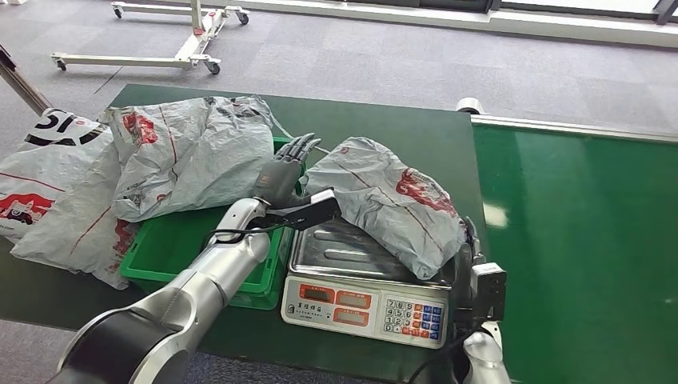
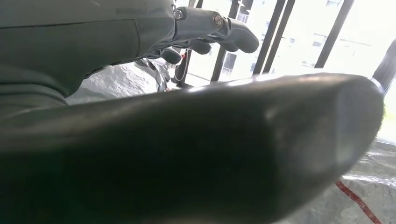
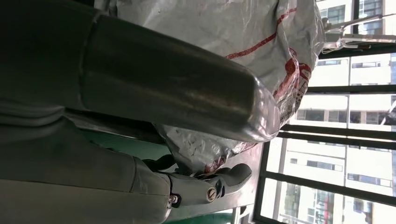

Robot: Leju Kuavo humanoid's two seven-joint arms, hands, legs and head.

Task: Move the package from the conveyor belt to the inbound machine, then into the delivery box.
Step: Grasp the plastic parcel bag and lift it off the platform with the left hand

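The package already lies on the weighing scale, step 1 seemingly done, with the left hand spread beside it and the right hand apparently pressing its far side, grip unclear, while the green box left of the scale awaits it.

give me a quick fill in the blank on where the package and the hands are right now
1. The grey package with red print lies on the steel pan of the ____.
2. The scale stands right beside a ____ crate that has another grey bag draped over it.
3. The left hand, fingers straight, sits between the crate and the ____.
4. The right hand is at the package's ____ side, by the scale's edge.

Missing words: scale; green; package; right
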